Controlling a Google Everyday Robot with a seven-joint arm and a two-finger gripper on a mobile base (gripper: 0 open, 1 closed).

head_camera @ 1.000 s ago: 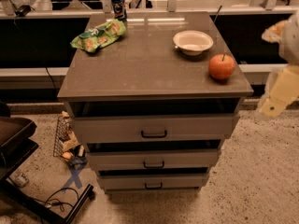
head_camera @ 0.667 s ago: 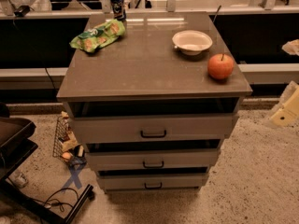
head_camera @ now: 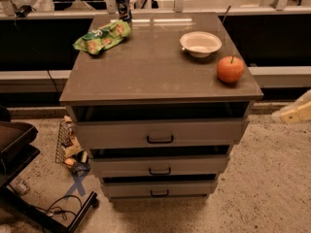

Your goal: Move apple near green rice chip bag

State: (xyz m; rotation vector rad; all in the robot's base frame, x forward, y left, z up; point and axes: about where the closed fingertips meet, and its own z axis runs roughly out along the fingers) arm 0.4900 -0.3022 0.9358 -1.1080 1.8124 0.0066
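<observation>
Orange-red and untouched, the apple [head_camera: 230,69] sits at the front right corner of the grey table [head_camera: 155,72], just in front of the white bowl [head_camera: 200,43]. The green chip bag [head_camera: 102,36] lies well apart from it at the back left, with a dark blue can [head_camera: 123,5] standing just behind the bag. What has changed is on the right. A second ago a large pale part of the arm rose beside the apple. Now only a small pale piece of the hand [head_camera: 297,111] shows at the right edge, to the right of the table and clear of the fruit. Whether the hand is spread or pressed together cannot be told. Nothing on the table has shifted, so the task seems barely begun. The hand must probably come back over the apple before any carry across to the bag.
</observation>
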